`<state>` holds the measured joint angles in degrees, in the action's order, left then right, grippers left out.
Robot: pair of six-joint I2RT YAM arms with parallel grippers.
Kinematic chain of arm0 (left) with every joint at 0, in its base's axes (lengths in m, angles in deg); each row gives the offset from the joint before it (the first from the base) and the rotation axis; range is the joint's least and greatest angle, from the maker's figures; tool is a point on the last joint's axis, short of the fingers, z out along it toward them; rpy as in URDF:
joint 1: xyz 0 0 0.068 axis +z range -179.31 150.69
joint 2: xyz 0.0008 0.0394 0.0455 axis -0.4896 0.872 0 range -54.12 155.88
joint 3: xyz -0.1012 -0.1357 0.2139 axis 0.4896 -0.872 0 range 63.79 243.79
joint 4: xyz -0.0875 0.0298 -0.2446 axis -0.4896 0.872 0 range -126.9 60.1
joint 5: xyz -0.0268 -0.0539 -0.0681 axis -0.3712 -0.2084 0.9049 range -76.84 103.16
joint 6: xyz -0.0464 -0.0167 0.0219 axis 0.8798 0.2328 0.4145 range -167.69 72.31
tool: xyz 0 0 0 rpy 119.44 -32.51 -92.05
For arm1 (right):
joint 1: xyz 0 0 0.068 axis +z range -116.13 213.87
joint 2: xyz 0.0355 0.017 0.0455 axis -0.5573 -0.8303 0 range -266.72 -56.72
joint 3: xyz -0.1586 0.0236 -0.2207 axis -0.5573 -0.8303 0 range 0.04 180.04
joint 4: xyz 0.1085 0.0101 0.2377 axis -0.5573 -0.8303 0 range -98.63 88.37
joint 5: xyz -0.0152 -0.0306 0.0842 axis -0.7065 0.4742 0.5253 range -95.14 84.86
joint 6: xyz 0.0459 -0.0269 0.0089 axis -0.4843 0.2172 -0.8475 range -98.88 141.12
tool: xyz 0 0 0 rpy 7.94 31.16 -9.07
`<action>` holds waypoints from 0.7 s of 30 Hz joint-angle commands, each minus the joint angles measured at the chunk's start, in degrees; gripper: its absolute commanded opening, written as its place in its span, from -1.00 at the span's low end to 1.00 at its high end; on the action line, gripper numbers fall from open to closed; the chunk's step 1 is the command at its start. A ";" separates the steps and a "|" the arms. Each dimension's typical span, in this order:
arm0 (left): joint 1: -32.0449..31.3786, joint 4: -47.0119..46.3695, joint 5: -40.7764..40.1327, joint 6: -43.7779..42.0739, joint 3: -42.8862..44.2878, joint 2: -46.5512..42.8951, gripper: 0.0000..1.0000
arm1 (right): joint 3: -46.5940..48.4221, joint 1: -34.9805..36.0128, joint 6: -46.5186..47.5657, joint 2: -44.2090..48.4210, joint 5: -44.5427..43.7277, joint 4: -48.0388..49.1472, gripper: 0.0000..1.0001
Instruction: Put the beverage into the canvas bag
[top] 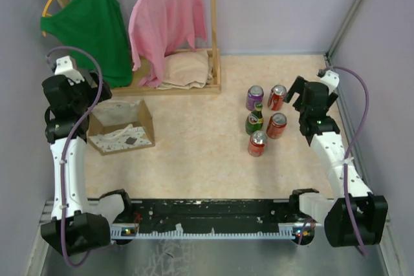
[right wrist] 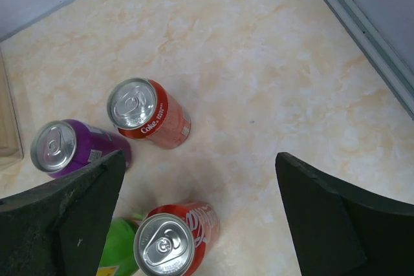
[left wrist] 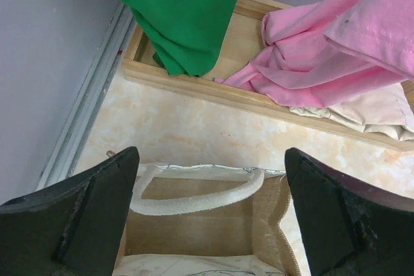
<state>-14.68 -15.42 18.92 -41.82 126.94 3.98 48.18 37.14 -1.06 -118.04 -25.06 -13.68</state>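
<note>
1. The drinks stood upright in a tight cluster on the right of the worktop (top: 194, 159): a purple can (right wrist: 65, 147), a Coke can (right wrist: 147, 113), a green bottle (top: 254, 122) and two more red cans (top: 277, 125). None was gripped.
2. The bag (top: 121, 127) sat well apart from them on the left of the worktop, mouth up, with a white cord handle (left wrist: 194, 201) lying across the opening.
3. The right arm (top: 330, 153) hung just beside the cluster, its jaws wide open and empty. The left arm (top: 68, 159) hung over the bag, its jaws equally wide and empty.
4. My first worry was the crowding. Jaws that wide, lowered onto one can, could clip a neighbour and send it rolling.
5. I judged the long carry across the worktop another risk. A smooth can pinched off-centre could slip.
6. At the bag, the cord could catch the can's base, or a nudge on the rim could fold or tip the bag.
7. The rack (top: 213, 63) with its green and pink clothes stood behind the bag, near enough to snag the left arm on a high swing.
</note>
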 commanded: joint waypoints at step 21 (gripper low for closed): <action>16.74 11.50 -0.14 18.70 -0.87 6.78 0.91 | 3.23 0.28 7.46 -0.40 12.05 -1.49 0.98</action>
<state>1.56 -4.51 19.18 -22.41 129.46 12.11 49.34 37.14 4.65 -120.47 -15.14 -15.08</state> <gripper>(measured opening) 0.964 0.991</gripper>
